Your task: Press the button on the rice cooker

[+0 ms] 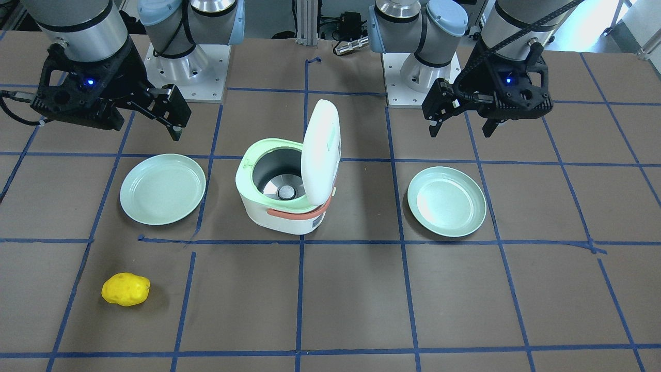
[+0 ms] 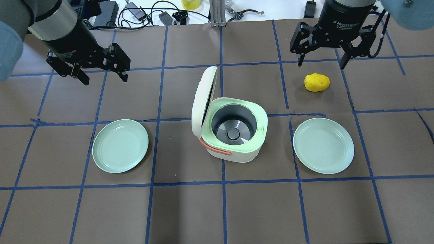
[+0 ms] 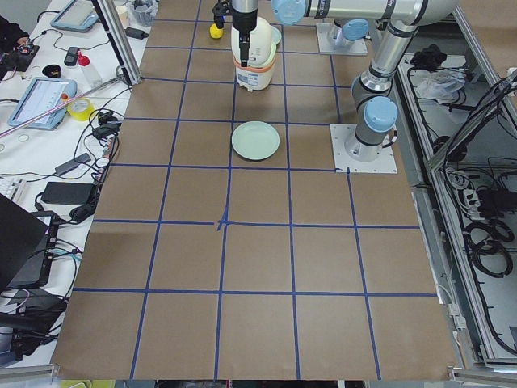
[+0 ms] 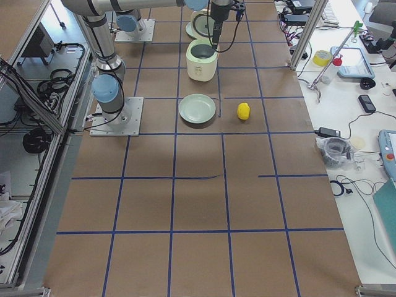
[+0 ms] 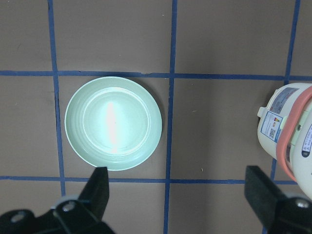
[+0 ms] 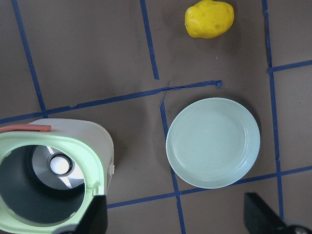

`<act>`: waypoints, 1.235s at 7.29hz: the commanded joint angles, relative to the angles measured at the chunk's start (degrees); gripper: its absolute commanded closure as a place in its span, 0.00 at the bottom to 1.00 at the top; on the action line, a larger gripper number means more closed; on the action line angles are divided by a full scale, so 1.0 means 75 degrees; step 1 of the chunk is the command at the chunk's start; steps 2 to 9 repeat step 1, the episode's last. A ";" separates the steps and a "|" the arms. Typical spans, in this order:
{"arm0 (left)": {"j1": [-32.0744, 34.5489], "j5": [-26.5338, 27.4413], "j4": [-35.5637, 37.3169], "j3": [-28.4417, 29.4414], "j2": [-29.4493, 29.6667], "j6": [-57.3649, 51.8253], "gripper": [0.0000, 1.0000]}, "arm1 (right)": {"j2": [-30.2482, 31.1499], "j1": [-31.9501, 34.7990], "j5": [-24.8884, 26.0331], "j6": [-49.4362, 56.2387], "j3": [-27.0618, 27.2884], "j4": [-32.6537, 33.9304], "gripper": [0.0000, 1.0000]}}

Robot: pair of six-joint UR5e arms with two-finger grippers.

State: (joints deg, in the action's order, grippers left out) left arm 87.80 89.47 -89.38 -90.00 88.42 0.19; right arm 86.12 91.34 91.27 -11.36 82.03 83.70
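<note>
The white rice cooker (image 2: 234, 135) with a pale green rim and an orange handle stands at the table's middle. Its lid (image 2: 203, 98) stands open and the inner pot is empty. I cannot make out its button in any view. My left gripper (image 2: 104, 79) is open and empty, high above the table to the cooker's left; its wrist view shows the cooker's side (image 5: 287, 126) at the right edge. My right gripper (image 2: 321, 64) is open and empty, high to the cooker's right; its wrist view shows the open pot (image 6: 48, 180) at lower left.
One pale green plate (image 2: 120, 145) lies left of the cooker and another (image 2: 323, 145) lies right of it. A yellow potato (image 2: 317, 82) lies beyond the right plate. Blue tape lines cross the brown table. Cables and tools lie past the far edge.
</note>
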 commanded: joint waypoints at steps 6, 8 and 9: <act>0.0000 0.0000 0.0000 0.0000 0.0000 -0.0002 0.00 | 0.0002 -0.0002 0.0006 -0.0009 0.0019 -0.0015 0.00; 0.0000 0.0000 0.0000 0.0000 0.0000 -0.0002 0.00 | 0.0002 -0.0002 0.0006 -0.0009 0.0019 -0.0015 0.00; 0.0000 0.0000 0.0000 0.0000 0.0000 -0.0002 0.00 | 0.0002 -0.0002 0.0006 -0.0009 0.0019 -0.0015 0.00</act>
